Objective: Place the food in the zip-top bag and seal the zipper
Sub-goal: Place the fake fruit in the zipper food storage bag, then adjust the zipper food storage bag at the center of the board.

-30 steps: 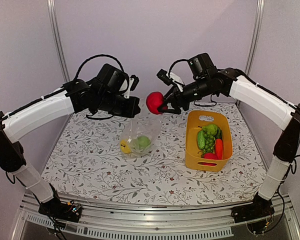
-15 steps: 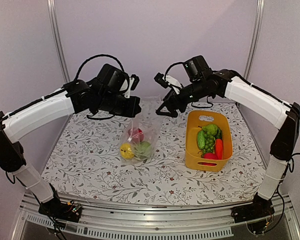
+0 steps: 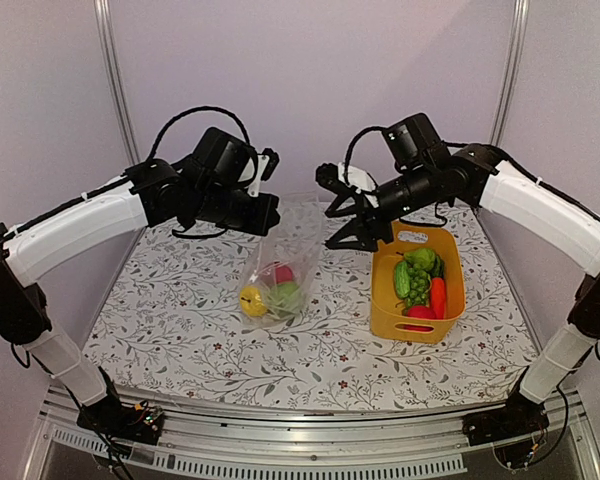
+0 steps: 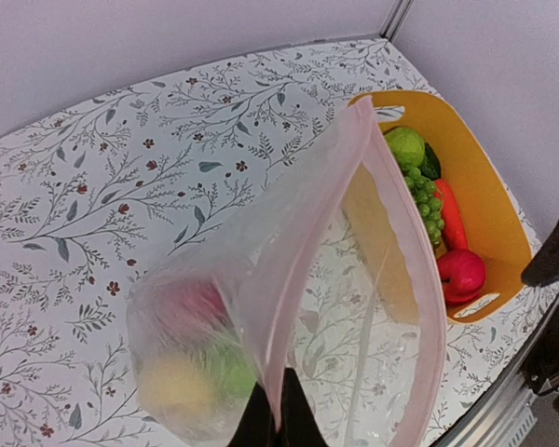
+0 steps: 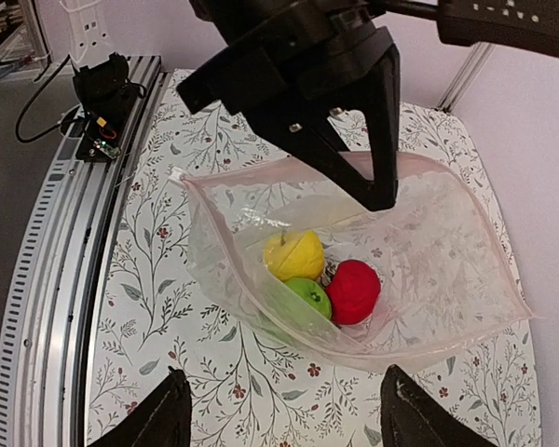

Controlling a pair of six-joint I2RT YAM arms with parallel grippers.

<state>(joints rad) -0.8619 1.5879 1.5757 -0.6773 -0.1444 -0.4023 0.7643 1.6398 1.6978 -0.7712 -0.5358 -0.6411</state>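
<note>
My left gripper (image 3: 269, 216) is shut on the top edge of the clear zip-top bag (image 3: 276, 272) and holds it hanging open above the table; its fingertips (image 4: 278, 421) pinch the pink zipper strip (image 4: 309, 279). Inside the bag lie a yellow piece (image 5: 295, 254), a green piece (image 5: 307, 296) and a red round piece (image 5: 354, 290). My right gripper (image 3: 352, 218) is open and empty, above and right of the bag mouth. The rest of the food, with grapes (image 3: 416, 287), carrot (image 3: 438, 296) and a red piece (image 3: 420, 313), lies in the basket.
The yellow plastic basket (image 3: 386, 300) stands right of the bag, also in the left wrist view (image 4: 489, 200). The flowered cloth (image 3: 180, 320) covers the table. A metal rail (image 3: 280, 415) runs along the near edge.
My right gripper let go of the red round piece, which fell into the bag. The gripper then stayed open and moved right, towards the basket.
</note>
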